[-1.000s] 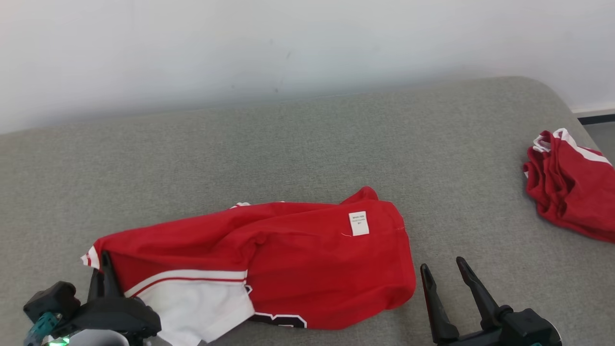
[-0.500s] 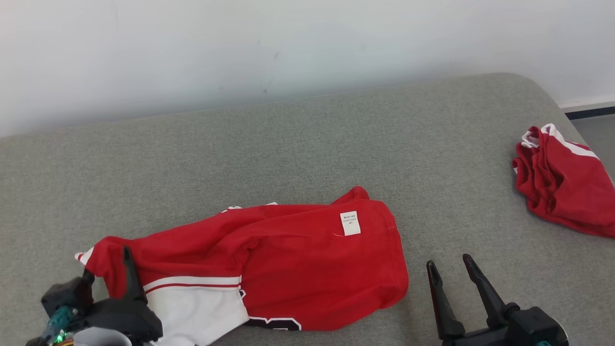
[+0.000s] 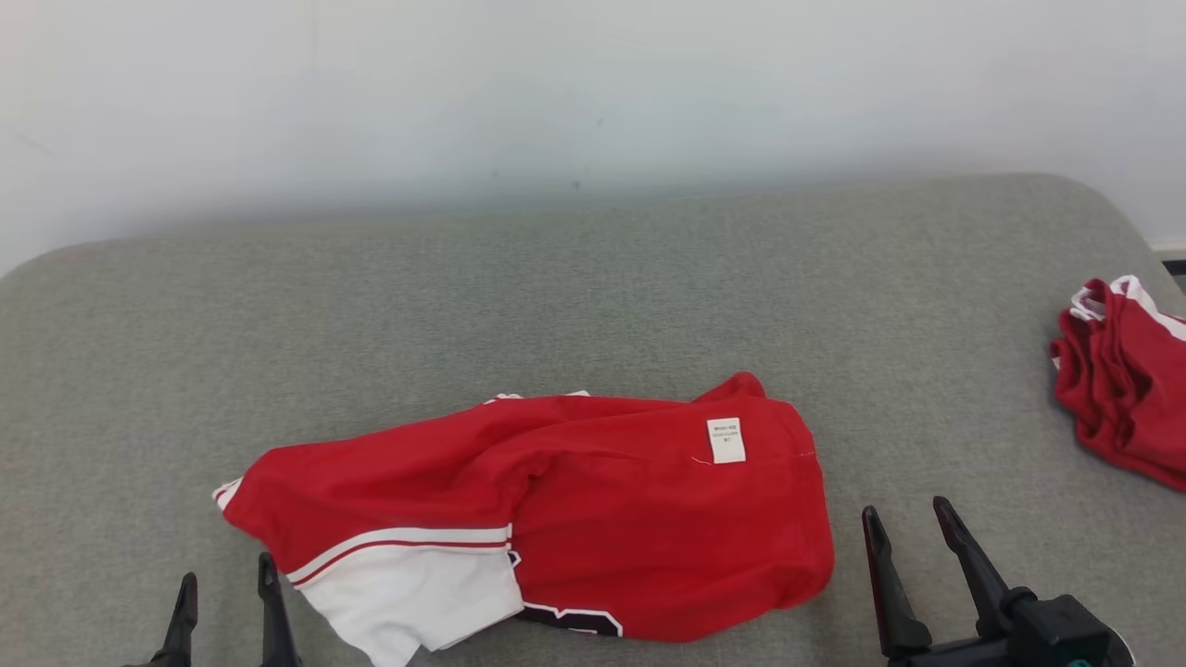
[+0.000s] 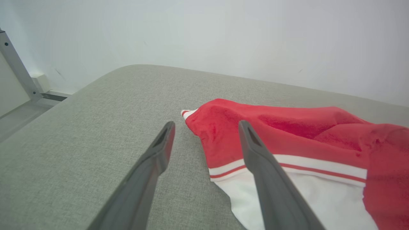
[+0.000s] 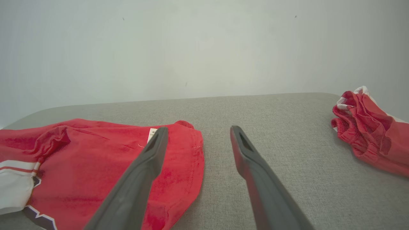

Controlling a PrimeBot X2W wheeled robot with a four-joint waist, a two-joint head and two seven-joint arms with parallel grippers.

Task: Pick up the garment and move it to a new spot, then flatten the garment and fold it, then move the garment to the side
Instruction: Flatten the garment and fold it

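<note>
**A:** Where's the garment (image 3: 556, 500)?

**B:** It lies crumpled on the grey padded surface (image 3: 593, 296), spread sideways and not flat. It is mostly red. A white label (image 3: 726, 440) shows near its right end, and a white panel (image 3: 417, 593) edged with a red stripe sits at its lower left. A bit of black print (image 3: 570, 616) peeks out along its near edge.

**A:** And the left hand (image 3: 228, 572)?

**B:** It is just beside the garment's left end, on the near side, with its fingers spread apart and nothing between them. In the left wrist view the left hand (image 4: 206, 124) frames the garment's pointed left corner. One finger is over bare grey fabric and the other crosses in front of the striped part. I cannot tell whether that finger touches the cloth.

**A:** The right hand (image 3: 906, 508)?

**B:** It is just off the garment's right end, again on the near side, fingers parted and empty. In the right wrist view the right hand (image 5: 198, 128) has one finger in front of the garment's right edge, close to the label, and the other over bare surface.

**A:** Anything else near the garment?

**B:** A second red bundle (image 3: 1121, 389) with white trim lies well apart from it, far to its right at the surface's edge. Beyond the garment, a pale wall (image 3: 593, 93) rises behind the surface.
</note>
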